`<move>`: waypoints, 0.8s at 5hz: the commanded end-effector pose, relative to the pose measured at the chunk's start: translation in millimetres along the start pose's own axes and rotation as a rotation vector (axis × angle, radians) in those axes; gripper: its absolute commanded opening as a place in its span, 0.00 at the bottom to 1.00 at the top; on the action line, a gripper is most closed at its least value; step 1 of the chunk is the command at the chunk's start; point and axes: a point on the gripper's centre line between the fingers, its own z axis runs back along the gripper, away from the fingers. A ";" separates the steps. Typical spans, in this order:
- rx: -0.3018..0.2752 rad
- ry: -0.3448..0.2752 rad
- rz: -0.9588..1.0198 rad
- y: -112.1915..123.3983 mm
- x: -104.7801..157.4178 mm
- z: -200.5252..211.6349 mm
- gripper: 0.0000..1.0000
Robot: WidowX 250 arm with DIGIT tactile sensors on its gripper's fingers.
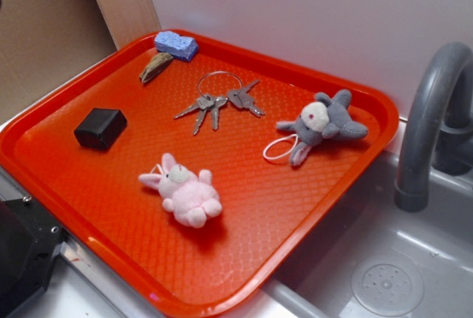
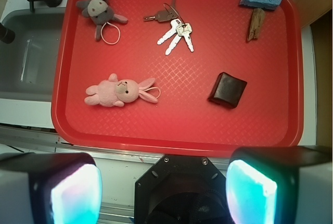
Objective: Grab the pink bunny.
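Pink bunny [image 1: 185, 191] seemingly flat on red tray [image 1: 244, 259]

Fingers [image 2: 252, 190] cropped by bottom edge

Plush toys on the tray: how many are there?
2. The pink bunny lies near the tray's front middle, beside nothing else. The grey plush lies near the far edge by the sink, past the keys. None seems hidden.
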 end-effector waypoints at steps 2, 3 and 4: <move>0.043 0.000 -0.219 -13.9 24.7 -2.6 1.00; 0.129 0.094 -0.486 -35.8 50.3 -10.6 1.00; 0.205 0.212 -0.753 -60.4 65.2 -32.1 1.00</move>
